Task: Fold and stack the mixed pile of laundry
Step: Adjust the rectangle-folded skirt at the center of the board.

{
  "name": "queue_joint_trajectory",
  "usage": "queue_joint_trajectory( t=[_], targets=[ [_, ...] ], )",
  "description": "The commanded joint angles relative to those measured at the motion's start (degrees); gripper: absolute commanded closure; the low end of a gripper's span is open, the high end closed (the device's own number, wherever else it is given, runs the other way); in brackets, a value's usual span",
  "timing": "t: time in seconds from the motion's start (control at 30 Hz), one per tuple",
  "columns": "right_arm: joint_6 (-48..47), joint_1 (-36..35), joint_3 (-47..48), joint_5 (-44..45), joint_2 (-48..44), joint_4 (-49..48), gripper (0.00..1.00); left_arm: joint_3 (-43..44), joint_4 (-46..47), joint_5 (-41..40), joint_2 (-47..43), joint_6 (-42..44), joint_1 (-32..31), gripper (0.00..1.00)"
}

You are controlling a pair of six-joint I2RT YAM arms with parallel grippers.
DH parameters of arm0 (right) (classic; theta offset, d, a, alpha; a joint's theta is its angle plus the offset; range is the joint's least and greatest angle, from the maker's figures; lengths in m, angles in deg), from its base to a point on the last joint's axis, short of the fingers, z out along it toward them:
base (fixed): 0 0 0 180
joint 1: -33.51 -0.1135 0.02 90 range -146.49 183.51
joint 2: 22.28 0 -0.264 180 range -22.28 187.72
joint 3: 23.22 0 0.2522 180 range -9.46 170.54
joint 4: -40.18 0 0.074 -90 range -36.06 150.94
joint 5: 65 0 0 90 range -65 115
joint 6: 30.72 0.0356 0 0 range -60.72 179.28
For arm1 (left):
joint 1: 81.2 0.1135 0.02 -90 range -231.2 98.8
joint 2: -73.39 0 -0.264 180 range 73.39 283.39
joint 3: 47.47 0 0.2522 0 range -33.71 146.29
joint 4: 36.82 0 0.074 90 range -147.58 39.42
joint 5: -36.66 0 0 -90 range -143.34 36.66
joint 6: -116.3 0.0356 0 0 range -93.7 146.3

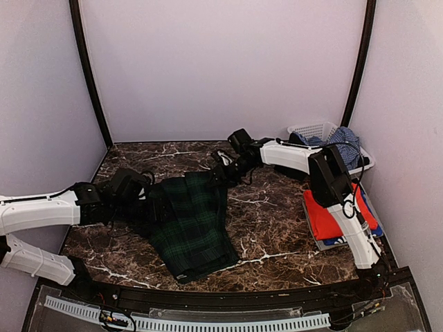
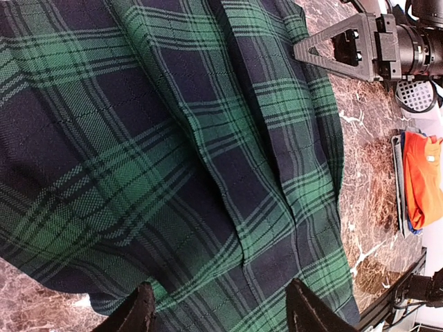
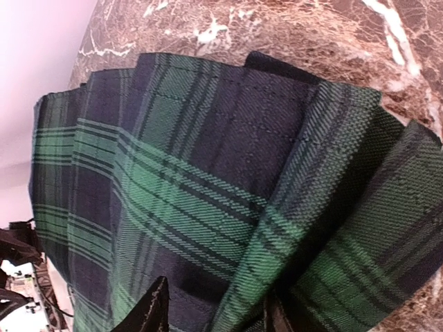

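- The tartan skirt (image 1: 194, 221) lies spread on the left-centre of the marble table (image 1: 277, 207), hem towards the far side and waistband end near me.
- I judge it light, limp and not fragile. The pleats will fan and slip apart when lifted, so I would pinch through all the layers at an edge, one corner per gripper.
- The left gripper (image 2: 225, 315) sits over the skirt's left side with its fingers spread wide. Flat cloth lies between them and I see no pinch.
- The right gripper (image 3: 211, 315) is at the far right edge, half closed on a bunch of pleats, which radiate out from its fingers.
- Far right, the red-orange T-shirt (image 1: 329, 214) lies folded on the grey tray (image 1: 324, 243).
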Motion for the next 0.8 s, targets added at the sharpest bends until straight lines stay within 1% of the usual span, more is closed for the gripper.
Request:
queue_joint_trajectory(
  t=[0.0,0.07,0.1,0.17,0.33,0.57,0.63,0.77],
  targets=[
    [0.8,0.3,1.4,-3.3,0.7,-1.6,0.61,0.6,-0.9,-0.2,-0.4,0.6,0.4,0.36],
    [0.5,0.3,0.7,-3.5,-0.2,-2.1,0.74,0.9,-0.7,-0.1,0.2,0.8,0.5,0.37],
    [0.6,0.4,-0.2,-3.7,-1.0,-3.1,0.84,1.0,-0.5,0.0,0.4,0.9,0.6,0.37],
    [0.8,0.6,-2.2,-3.1,-3.5,-5.0,0.99,1.2,-0.4,0.0,1.0,1.1,0.7,0.37],
    [1.9,1.4,-6.9,-3.7,-10.0,-9.7,1.0,1.7,-0.3,0.3,1.8,1.6,1.0,0.37],
    [2.0,3.3,-12.9,-3.6,-17.1,-12.8,1.0,2.3,-0.6,-0.1,1.8,2.3,1.6,0.36],
    [1.8,4.2,-14.8,-3.2,-17.6,-13.1,1.0,2.3,-0.7,-0.1,1.9,2.5,1.9,0.36],
    [1.4,5.6,-16.1,-3.7,-14.4,-13.3,1.0,1.7,0.1,0.0,2.7,2.6,2.6,0.36]
  ],
)
